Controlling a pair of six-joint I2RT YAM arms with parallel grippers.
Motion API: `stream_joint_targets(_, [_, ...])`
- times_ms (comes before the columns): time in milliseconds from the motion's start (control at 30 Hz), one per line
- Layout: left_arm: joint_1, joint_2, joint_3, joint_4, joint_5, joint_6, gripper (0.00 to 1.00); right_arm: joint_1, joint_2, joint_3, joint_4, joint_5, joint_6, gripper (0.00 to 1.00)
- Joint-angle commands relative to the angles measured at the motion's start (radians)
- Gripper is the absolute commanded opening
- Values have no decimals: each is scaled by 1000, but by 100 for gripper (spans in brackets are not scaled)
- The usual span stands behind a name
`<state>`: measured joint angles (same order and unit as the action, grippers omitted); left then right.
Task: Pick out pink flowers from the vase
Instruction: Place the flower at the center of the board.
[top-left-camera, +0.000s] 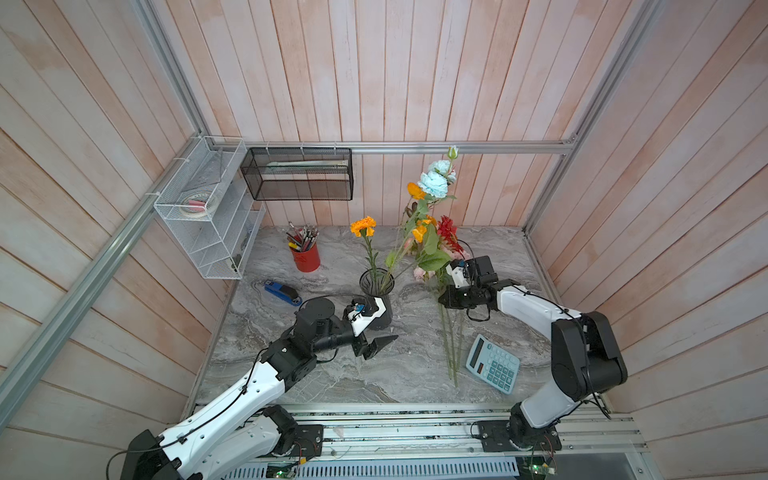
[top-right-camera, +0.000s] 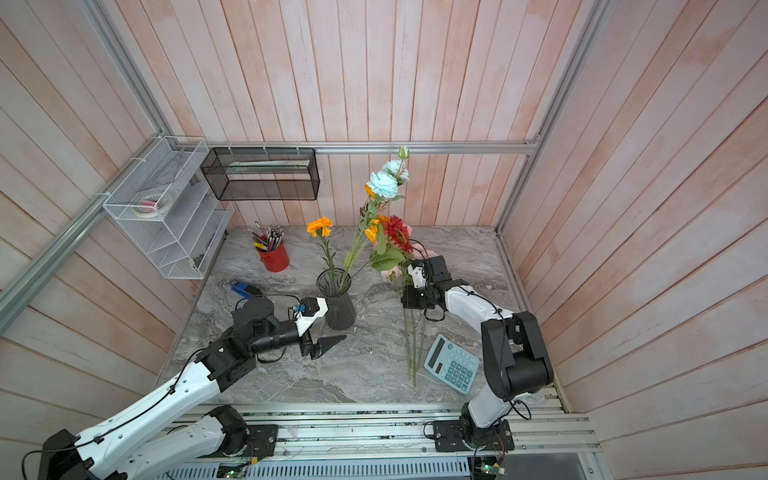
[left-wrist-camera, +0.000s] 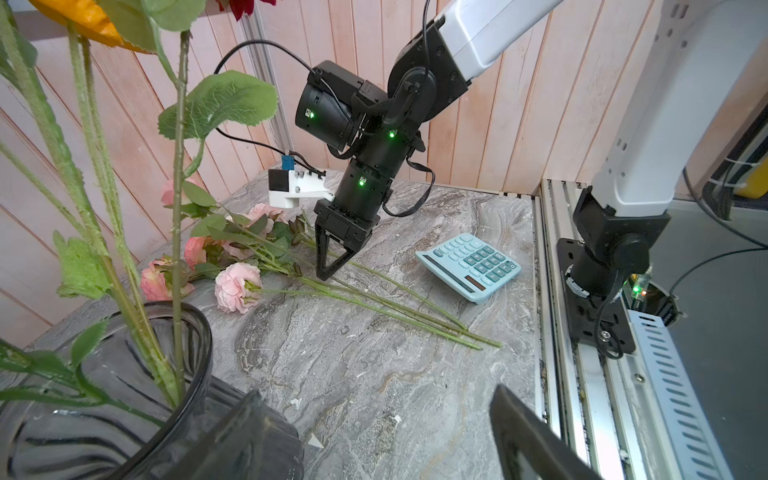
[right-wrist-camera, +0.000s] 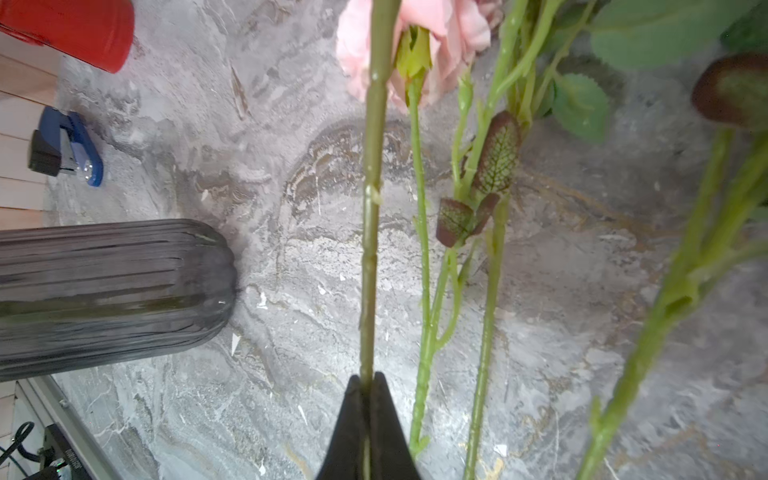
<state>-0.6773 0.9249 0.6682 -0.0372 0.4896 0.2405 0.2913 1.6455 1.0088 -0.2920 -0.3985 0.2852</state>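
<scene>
Set-down in hand: right pincer (right-wrist-camera: 365, 380) clamped a pink flower stem (right-wrist-camera: 372, 187), left pincer (left-wrist-camera: 376, 399) gaped empty; lowering and release were required.

I see pale pink wooden plank walls (top-left-camera: 374, 62) on three sides and a grey marbled stone desk (top-left-camera: 353, 374) below. A white wire rack (top-left-camera: 199, 216) hangs at ten o'clock, a black mesh wall basket (top-left-camera: 297, 174) at eleven. The light is even.

Pale pink flowers (left-wrist-camera: 237, 286) lying bunched on the tabletop (top-left-camera: 332, 374), stems parallel, near upright dark ribbed glass vase (top-right-camera: 343, 311)
</scene>
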Motion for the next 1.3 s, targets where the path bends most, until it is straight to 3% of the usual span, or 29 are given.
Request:
stream_joint_targets(0, [-5, 11, -15, 18, -6, 8, 86, 3, 15, -1, 6, 27, 6, 0])
stream_joint_targets(733, [-6, 27, -5, 3, 0, 8, 86, 6, 102, -1, 55, 4, 32, 0])
stream_joint_targets(1033, [-5, 12, -4, -4, -2, 8, 86, 6, 29, -9, 51, 7, 31, 10])
stream_joint_targets(1267, [-5, -14, -1, -19, -31, 5, 86, 6, -50, -3, 19, 38, 29, 25])
